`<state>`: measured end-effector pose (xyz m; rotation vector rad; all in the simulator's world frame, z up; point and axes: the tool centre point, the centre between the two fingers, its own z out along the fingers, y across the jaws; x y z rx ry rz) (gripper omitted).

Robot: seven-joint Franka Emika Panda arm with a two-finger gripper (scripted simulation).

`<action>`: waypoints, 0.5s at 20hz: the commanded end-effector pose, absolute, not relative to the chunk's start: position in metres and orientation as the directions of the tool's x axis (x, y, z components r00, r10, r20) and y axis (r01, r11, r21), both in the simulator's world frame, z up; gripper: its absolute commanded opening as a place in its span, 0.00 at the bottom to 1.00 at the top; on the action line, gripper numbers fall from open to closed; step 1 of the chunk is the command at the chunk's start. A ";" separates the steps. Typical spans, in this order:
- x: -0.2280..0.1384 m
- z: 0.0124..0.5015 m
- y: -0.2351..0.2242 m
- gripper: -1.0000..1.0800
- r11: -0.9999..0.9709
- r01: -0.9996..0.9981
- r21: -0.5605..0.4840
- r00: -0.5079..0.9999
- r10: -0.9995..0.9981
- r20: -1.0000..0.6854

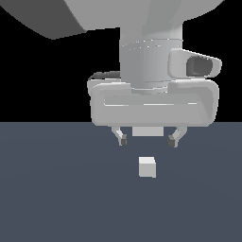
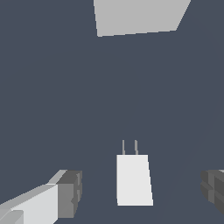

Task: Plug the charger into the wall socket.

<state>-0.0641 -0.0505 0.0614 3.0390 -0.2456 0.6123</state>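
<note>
hovering gripper [image 1: 147,140] spread wide above charger [image 1: 147,167], touching nothing.

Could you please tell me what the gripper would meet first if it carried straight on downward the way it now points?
Most likely the small white-grey cube charger, which lies on the dark floor between the open gripper's fingertips in the wrist view. Depth is unclear, so the fingers may pass either side of it.

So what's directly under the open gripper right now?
The charger sits on the dark floor below the gripper, untouched, its two prongs pointing toward the socket plate. The plate's centre is out of frame.
</note>
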 end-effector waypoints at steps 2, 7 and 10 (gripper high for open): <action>-0.064 0.062 -0.051 0.96 -0.987 -0.160 0.000 0.910 -0.148 0.387; -0.064 0.055 -0.050 0.96 -0.987 -0.160 0.000 0.910 -0.148 0.387; -0.064 0.045 -0.050 0.96 -0.987 -0.160 -0.001 0.910 -0.148 0.387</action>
